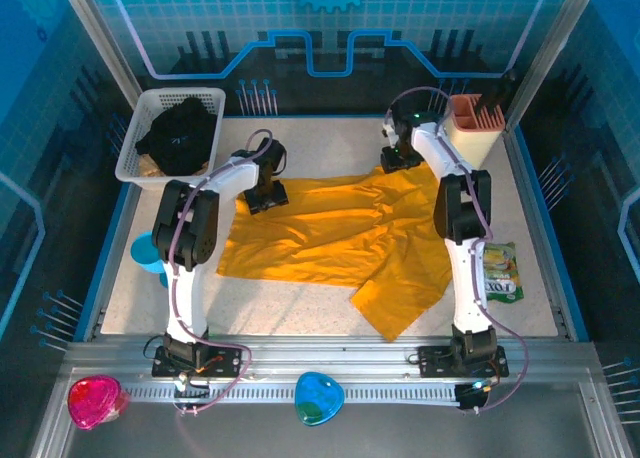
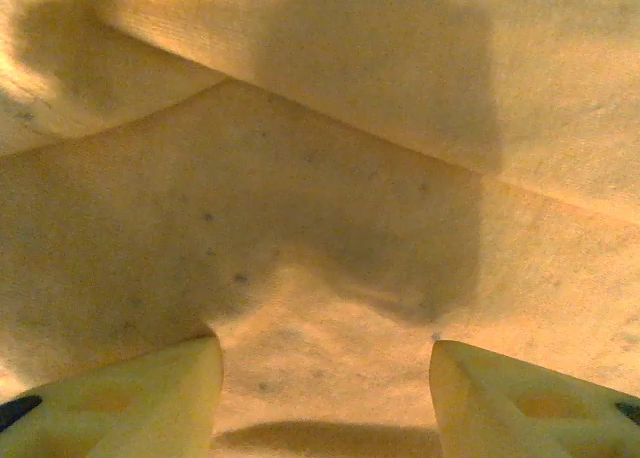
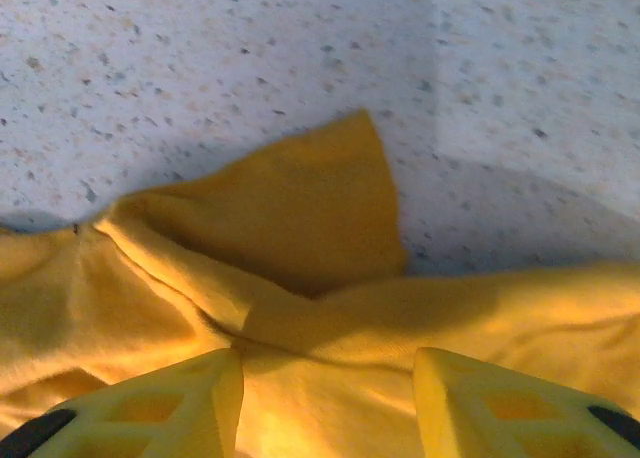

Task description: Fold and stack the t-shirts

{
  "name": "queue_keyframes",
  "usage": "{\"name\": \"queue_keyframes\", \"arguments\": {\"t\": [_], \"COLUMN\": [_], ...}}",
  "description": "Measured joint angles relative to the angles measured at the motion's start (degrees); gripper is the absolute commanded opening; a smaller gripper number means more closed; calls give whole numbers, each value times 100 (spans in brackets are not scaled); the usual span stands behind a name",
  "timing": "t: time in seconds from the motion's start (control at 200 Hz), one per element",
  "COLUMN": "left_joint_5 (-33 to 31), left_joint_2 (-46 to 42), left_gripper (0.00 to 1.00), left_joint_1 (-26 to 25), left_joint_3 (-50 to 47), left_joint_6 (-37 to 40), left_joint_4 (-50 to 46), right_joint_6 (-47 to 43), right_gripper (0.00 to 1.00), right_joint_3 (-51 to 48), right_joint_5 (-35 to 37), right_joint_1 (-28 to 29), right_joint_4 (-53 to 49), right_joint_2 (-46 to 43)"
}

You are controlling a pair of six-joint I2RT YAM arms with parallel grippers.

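Top external view: the white mesh basket (image 1: 128, 163) at the table's (image 1: 290, 303) far-left corner holds the black t-shirt (image 1: 180, 138), and a pink bin (image 1: 472, 138) at far right holds a dark object I cannot identify. The golden-yellow t-shirt (image 1: 330, 233) lies spread mid-table. The left gripper (image 1: 265, 200) and right gripper (image 1: 398, 161) stand at its far edge, both with fingers spread over the cloth.

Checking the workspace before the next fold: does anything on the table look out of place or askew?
The yellow t-shirt lies rumpled and skewed, one part trailing toward the near edge. A green snack packet sits beside the right arm. The black t-shirt is bunched in the basket.
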Motion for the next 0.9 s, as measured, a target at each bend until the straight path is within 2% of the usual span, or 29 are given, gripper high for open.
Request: {"name": "queue_keyframes", "arguments": {"t": [0.11,0.16,0.22,0.265,0.34,0.435,0.666,0.761,0.821,0.901], "left_joint_5": [61,142,184,160,262,282,293,293,293,291], "left_joint_2": [11,9,-7,-129,-341,-529,-745,-793,-833,-861], "left_gripper": [56,56,56,56,56,56,56,56,56,56], "left_joint_1": [-50,-87,-153,-188,-249,-326,-350,-350,-350,-350], "left_joint_3": [-9,-94,-299,-463,-743,-1023,-1320,-1405,-1464,-1515], "left_joint_6": [-2,-2,-7,-9,-39,-42,-44,-46,-48,-46], "left_joint_4": [81,199,363,522,640,691,691,741,774,791], "right_joint_6": [4,15,39,94,197,310,636,866,1078,1377], "right_gripper": [49,44,23,0,0,0,0,21,26,28], "right_joint_3": [367,457,466,450,275,-463,-2524,-3353,-3915,-4675], "right_joint_5": [0,-2,-20,-20,-4,-7,114,247,350,420], "right_joint_1": [118,157,205,240,282,330,549,730,870,1062], "right_joint_4": [-116,-131,-170,-203,-94,269,782,1132,1346,1609], "right_joint_2": [297,407,520,590,494,90,-1617,-2527,-3036,-3519]}}
